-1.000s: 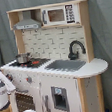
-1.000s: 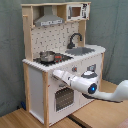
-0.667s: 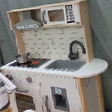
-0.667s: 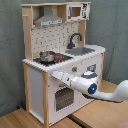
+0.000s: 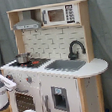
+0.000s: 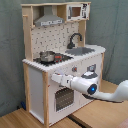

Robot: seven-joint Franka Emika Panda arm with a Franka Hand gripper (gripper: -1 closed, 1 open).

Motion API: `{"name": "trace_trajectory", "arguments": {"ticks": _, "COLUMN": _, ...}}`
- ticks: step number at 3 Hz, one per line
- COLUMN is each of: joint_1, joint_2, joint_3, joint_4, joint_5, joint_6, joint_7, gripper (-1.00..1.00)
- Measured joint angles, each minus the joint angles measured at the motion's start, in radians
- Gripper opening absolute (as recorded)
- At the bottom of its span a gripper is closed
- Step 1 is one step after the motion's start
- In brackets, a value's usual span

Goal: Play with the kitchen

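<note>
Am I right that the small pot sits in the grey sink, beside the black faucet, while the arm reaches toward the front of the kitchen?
Not quite: the small pot sits on the stove, not in the grey sink, as the second exterior view shows. The rest holds.

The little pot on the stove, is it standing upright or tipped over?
Upright. The pot sits level on the stove of the kitchen in both exterior views, rim facing up.

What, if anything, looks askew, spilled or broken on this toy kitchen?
Nothing stands out. The kitchen stands upright, the small pot sits level on the stove, the faucet is upright over the sink, and no spill shows.
</note>
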Motion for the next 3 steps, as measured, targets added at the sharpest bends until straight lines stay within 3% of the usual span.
{"name": "trace_trajectory", "arguments": {"ticks": 3, "joint_1": 0.004, "joint_2": 0.0, "joint_3": 0.001, "joint_4": 0.0, "joint_5": 0.0, "joint_6": -0.02, "joint_7": -0.346, "gripper": -1.0}}
